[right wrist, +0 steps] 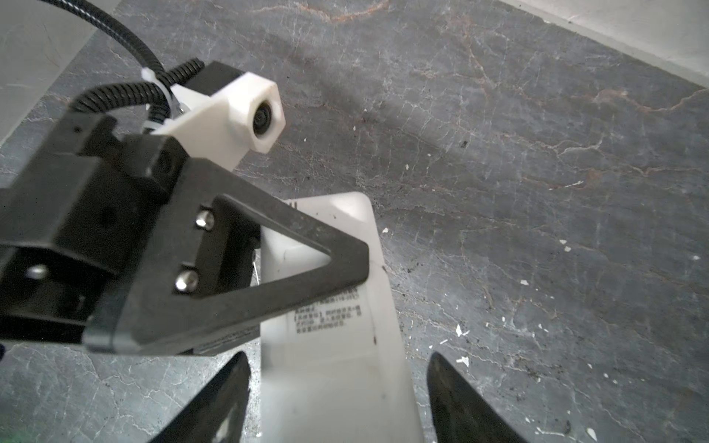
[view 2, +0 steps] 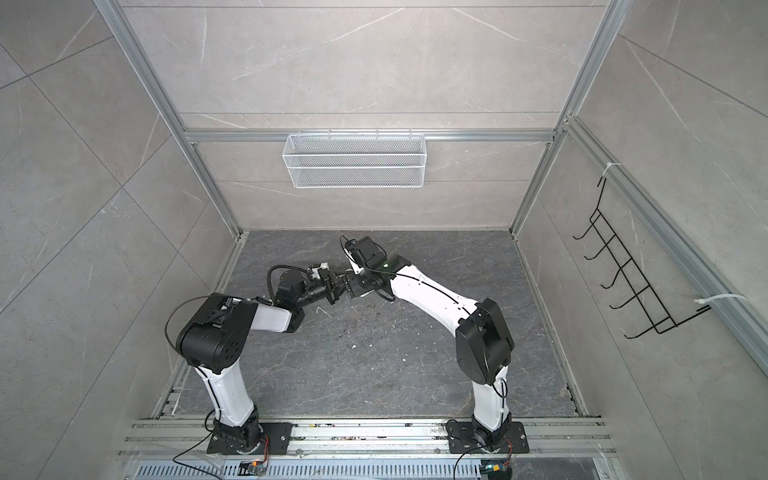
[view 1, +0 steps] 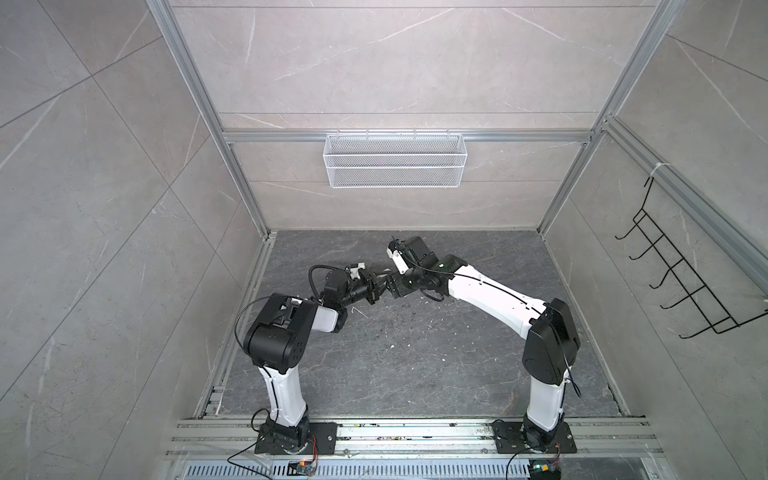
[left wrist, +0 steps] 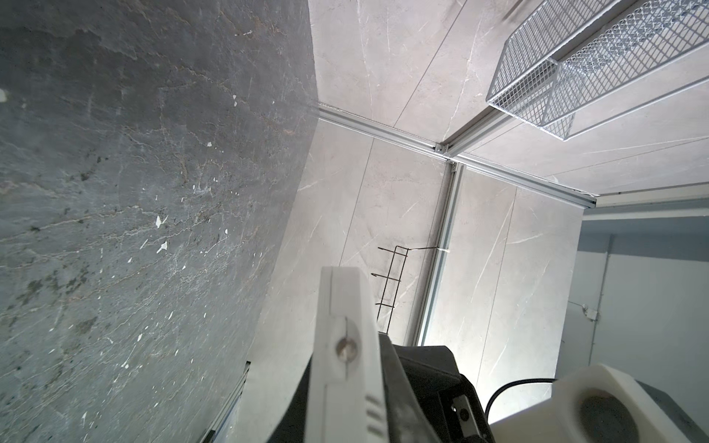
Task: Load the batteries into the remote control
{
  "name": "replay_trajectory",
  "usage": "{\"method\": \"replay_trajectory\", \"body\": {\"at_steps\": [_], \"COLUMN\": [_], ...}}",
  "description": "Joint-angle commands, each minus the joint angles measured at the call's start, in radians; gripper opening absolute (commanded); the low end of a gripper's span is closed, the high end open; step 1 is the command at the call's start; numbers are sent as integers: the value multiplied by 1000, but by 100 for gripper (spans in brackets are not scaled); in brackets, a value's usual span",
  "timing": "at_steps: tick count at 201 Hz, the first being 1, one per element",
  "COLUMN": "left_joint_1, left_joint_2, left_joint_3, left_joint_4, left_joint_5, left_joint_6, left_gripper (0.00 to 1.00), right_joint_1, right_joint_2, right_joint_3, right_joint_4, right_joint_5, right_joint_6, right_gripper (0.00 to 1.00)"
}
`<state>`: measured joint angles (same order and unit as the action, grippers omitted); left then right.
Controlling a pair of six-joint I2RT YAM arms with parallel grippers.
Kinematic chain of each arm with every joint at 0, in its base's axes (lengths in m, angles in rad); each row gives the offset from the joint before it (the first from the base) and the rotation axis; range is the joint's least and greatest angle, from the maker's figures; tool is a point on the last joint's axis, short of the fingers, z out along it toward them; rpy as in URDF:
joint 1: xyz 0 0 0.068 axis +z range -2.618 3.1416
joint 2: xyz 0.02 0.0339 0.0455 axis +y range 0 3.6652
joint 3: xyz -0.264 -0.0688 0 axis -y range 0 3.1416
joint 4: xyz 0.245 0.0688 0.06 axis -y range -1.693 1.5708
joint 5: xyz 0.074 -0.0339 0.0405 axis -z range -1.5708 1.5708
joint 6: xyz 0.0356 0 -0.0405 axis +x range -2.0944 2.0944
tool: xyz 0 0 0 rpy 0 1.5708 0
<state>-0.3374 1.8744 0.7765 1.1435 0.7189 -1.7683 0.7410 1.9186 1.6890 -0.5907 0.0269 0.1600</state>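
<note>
Holding one remote control (right wrist: 330, 364), left fingers (right wrist: 238, 307).

Robot test cell in lab, not home or shop. Aluminium extrusion frame (view 1: 270, 136) boxes in stone-look wall panels (view 1: 104, 187); dark slab floor (view 1: 415, 374) flecked with white debris. Two robot arms (view 1: 282, 386) bolted to base rail (view 1: 415, 432), small circuit boards (view 1: 300, 467) and wiring left bare (cables loose everywhere). White mesh basket (view 1: 395, 168) and black hook rack (view 1: 690, 291) hang off frame.
</note>
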Motion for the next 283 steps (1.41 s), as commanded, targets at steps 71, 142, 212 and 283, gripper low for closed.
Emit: {"method": "replay_trajectory", "body": {"at_steps": [71,142,212,283], "left_joint_1": [2,1,3,8], "left_joint_2": [-57,-62,-70,-102], "left_joint_3": [17,26,22,28], "left_joint_4": [16,10,-6,-52], "left_joint_5": [30,33,36,30], "left_joint_6": [26,23,30,121], "left_gripper": [0,0,0,43], "right_joint_1": [0,0,0,-20], "right_joint_2": [36,62,51,-50], "right_joint_3": [53,63,48,-72], "right_joint_4": [-32,-50,-12,86], "right_joint_5": [-1,10,-8,-16], "right_joint_6": [-9,-13,4,108], "right_gripper": [63,67,43,38]}}
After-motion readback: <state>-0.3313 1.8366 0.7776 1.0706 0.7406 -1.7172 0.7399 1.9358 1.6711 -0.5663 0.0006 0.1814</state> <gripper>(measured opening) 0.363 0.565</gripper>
